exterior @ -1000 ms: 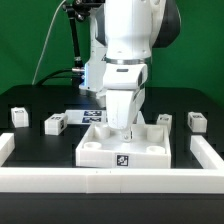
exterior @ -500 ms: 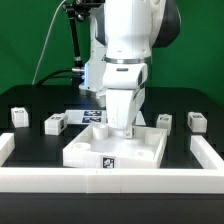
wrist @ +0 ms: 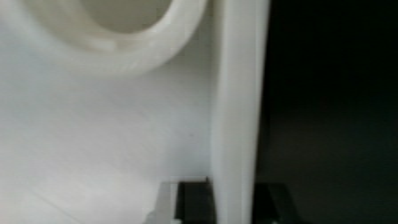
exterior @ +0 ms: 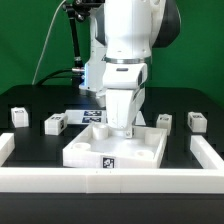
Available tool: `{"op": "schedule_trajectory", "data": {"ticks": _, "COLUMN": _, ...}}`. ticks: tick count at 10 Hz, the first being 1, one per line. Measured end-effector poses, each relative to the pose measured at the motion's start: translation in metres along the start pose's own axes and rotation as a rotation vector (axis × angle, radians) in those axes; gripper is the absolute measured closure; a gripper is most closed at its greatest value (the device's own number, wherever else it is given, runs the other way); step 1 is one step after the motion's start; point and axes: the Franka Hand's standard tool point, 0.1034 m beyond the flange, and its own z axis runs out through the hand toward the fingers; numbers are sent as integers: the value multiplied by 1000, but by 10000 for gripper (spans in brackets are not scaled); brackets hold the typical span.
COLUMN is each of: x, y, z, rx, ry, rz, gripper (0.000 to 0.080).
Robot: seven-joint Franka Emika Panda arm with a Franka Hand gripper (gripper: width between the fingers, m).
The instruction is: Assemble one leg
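My gripper (exterior: 127, 130) stands low over the far edge of the large flat white square piece (exterior: 100, 150), which carries a tag on its front face. In the wrist view my gripper (wrist: 228, 197) has a dark finger on each side of that piece's thin white edge wall (wrist: 235, 100) and is shut on it. A round corner socket (wrist: 128, 25) shows close by. Several legs, small white tagged blocks, lie on the black table: two at the exterior view's left (exterior: 18, 116) (exterior: 54, 124) and two at its right (exterior: 165, 121) (exterior: 196, 122). No leg is in the gripper.
Long white border rails run along the front (exterior: 110, 183), the left (exterior: 6, 147) and the right (exterior: 208, 152). The marker board (exterior: 93, 117) lies behind the square piece, near the arm's base. A green wall stands behind.
The square piece has slid toward the exterior view's left with the gripper on its far edge. In the last half second nothing visibly moved.
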Motion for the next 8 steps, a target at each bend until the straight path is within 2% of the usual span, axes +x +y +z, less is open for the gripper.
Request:
{"op": "schedule_trajectory", "data": {"ticks": 1, "x": 0, "y": 0, "z": 0, "rx": -1, "ry": 0, "rz": -3, "gripper": 745}}
{"op": "schedule_trajectory", "data": {"ticks": 2, "x": 1, "y": 7, "z": -2, "rx": -4, "ry": -7, "rz": -122, "gripper": 745}}
{"op": "schedule_trajectory", "data": {"ticks": 3, "x": 5, "y": 13, "z": -3, "rx": -18, "ry": -9, "rz": -184, "gripper": 745}}
{"op": "schedule_trajectory", "data": {"ticks": 8, "x": 9, "y": 11, "z": -1, "rx": -18, "ry": -11, "rz": -208, "gripper": 745}}
